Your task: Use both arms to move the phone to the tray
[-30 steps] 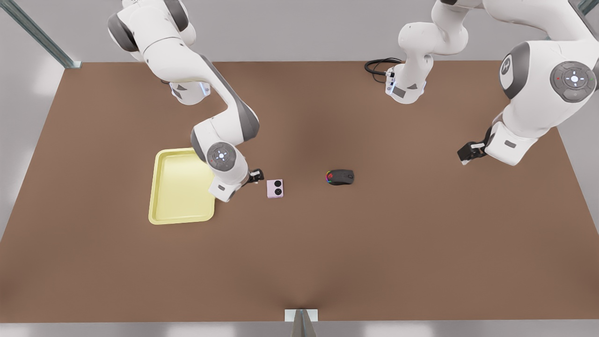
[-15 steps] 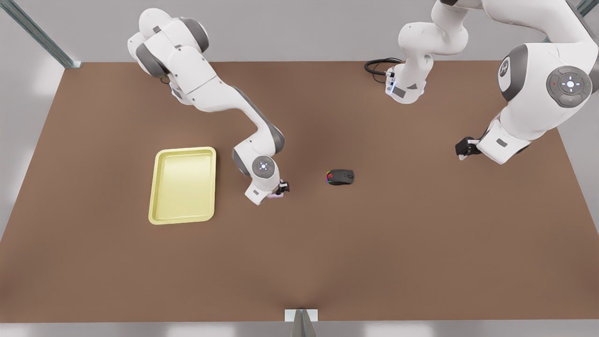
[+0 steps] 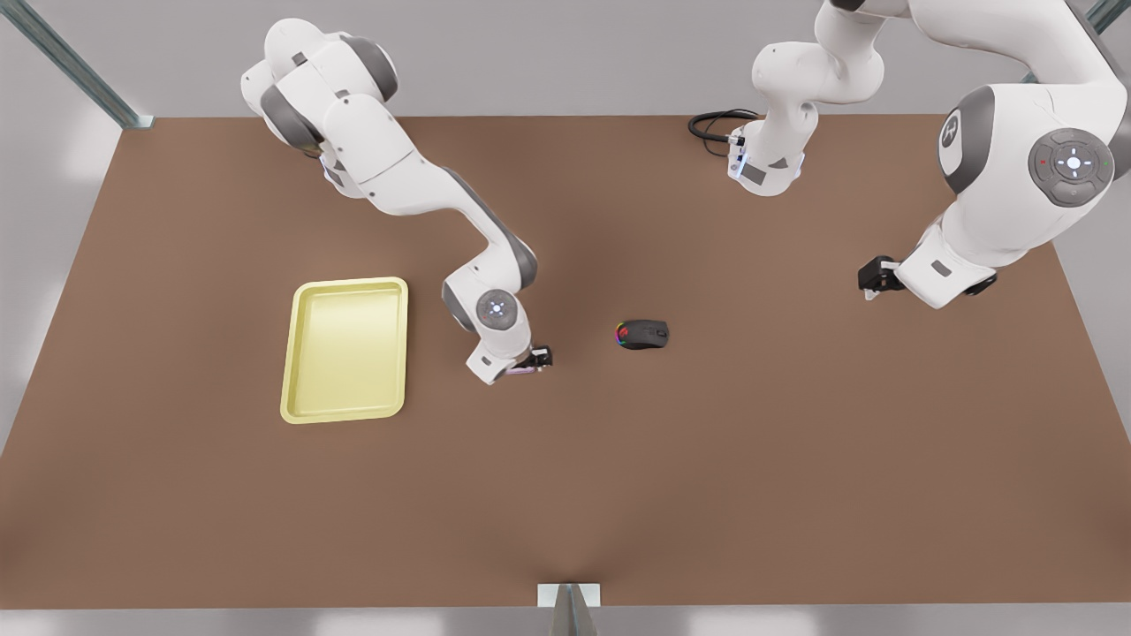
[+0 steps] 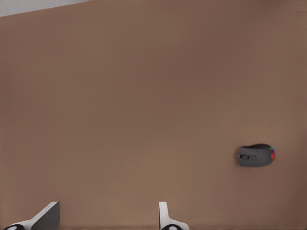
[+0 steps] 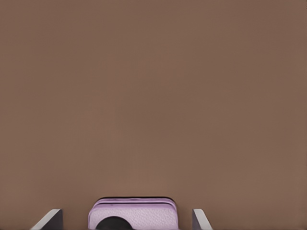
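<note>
Phone: the pale pink phone [image 5: 132,213] lies flat on the brown desk [image 3: 565,477] near the middle, between the tray and the mouse; in the front view just a pink sliver [image 3: 521,372] shows under the end effector above it.
Right end effector: the right end effector [image 3: 534,361], on the arm at the front view's left, sits low over the phone. In the right wrist view its fingertips [image 5: 50,218] stand apart, one on each side of the phone with a gap on both sides, not clamped on it.
Tray: the pale yellow tray [image 3: 305,408] lies well to the front view's left of the phone, apart from it.
Mouse: a black mouse [image 3: 643,335] with rainbow light lies to the front view's right of the phone; the left wrist view sees it too [image 4: 255,155].
Left end effector: the left end effector [image 3: 870,279] hangs above the desk at the front view's far right, well away from the phone; its fingertips [image 4: 48,215] stand wide apart with nothing between them.
Cable: a black cable [image 3: 714,126] loops at the far edge of the desk.
Change: half a second ago the right end effector was a touch further left over the phone, and the left end effector a touch lower in the front view; phone, tray and mouse lie where they were.
Writing: none that can be read.
</note>
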`<state>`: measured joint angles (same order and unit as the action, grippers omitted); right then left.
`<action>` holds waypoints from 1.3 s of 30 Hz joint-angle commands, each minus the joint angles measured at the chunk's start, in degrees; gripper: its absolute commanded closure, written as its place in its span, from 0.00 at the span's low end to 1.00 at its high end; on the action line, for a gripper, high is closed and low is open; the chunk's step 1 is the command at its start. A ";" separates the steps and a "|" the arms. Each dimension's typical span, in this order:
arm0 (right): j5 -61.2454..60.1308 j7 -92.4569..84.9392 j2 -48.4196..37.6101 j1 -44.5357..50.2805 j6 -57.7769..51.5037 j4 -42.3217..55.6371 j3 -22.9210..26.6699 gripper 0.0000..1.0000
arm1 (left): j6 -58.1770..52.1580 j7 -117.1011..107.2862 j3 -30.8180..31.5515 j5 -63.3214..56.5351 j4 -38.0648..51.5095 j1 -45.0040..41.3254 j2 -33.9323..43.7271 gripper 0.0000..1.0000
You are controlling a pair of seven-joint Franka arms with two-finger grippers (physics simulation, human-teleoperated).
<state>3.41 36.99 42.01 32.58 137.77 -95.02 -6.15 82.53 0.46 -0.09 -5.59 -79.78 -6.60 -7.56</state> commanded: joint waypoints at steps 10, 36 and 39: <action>0.10 -1.21 -0.18 0.03 1.28 -2.09 -0.71 0.00 | -1.06 2.70 0.18 -0.12 -0.11 -0.26 0.18 0.00; -0.07 -4.02 -3.60 -2.43 1.11 -5.43 -1.67 0.21 | -0.97 2.61 0.18 -0.56 -0.02 -0.34 0.00 0.00; -0.07 -12.11 -7.12 -7.70 0.66 -9.30 -1.67 0.20 | -0.97 2.61 0.18 -0.56 -0.02 -0.34 0.09 0.00</action>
<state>3.25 34.11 35.47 25.71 139.91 -103.82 -7.82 81.62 2.80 0.09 -6.12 -79.83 -6.95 -7.54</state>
